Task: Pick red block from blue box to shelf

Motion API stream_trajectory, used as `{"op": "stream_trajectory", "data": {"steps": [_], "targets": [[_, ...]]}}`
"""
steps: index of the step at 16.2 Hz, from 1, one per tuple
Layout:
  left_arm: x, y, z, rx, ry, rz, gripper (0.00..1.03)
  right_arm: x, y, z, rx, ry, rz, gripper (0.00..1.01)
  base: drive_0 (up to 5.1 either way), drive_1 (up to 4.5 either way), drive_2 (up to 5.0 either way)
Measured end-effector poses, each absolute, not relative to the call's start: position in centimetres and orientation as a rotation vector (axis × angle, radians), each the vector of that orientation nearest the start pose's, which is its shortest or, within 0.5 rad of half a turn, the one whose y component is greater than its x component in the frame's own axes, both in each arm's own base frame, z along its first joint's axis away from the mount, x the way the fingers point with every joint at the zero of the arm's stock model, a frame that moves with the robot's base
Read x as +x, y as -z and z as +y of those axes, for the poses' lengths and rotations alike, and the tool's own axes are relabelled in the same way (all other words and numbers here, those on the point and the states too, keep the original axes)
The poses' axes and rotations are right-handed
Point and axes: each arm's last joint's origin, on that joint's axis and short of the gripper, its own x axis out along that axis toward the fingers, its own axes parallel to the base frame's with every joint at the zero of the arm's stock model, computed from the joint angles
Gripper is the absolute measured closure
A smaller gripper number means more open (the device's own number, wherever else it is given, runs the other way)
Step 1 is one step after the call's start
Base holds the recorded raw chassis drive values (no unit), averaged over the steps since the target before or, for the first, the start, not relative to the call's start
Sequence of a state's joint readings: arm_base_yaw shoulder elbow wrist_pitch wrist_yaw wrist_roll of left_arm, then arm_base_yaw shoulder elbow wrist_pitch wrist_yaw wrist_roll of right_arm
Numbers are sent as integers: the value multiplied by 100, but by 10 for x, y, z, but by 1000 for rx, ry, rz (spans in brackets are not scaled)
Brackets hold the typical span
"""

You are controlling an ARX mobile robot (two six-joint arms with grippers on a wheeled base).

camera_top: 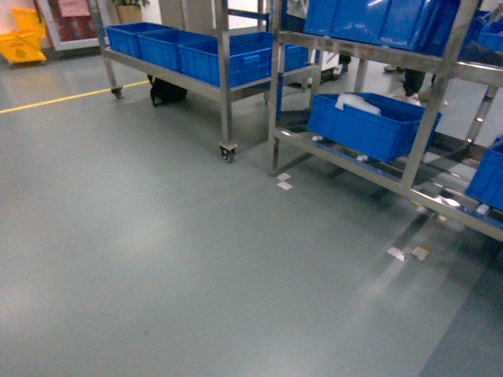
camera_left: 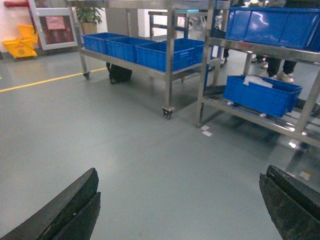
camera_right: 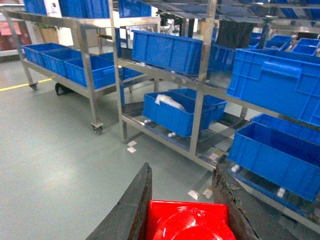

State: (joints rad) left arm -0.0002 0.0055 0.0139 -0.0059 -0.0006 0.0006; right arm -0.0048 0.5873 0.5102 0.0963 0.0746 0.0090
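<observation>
My right tool is clamped on the red block, its round knob facing my wrist camera; the brick's base looks square, so I cannot tell a long axis. My left tool hangs with its fingers wide apart, holding nothing. Ahead stands the shelf, steel uprights and rails carrying dark blue crates, one with something white inside. Left of the shelf a second steel rack on casters holds more crates. Below lies grey-green floor with a yellow line and paper scraps near the shelf's foot. No writing is readable.
</observation>
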Motion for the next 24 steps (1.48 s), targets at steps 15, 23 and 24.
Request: {"op": "stream_trajectory", "data": {"steps": [15, 23, 24], "targets": [[97, -167, 0, 1, 1, -2, 5, 146, -293, -3, 10, 80, -21, 72, 0, 0, 0], [97, -167, 0, 1, -3, -5, 5, 146, -293, -3, 10, 79, -22, 72, -53, -53, -53], [97, -167, 0, 1, -3, -5, 5, 146, -293, -3, 10, 79, -22, 72, -195, -195, -195]]}}
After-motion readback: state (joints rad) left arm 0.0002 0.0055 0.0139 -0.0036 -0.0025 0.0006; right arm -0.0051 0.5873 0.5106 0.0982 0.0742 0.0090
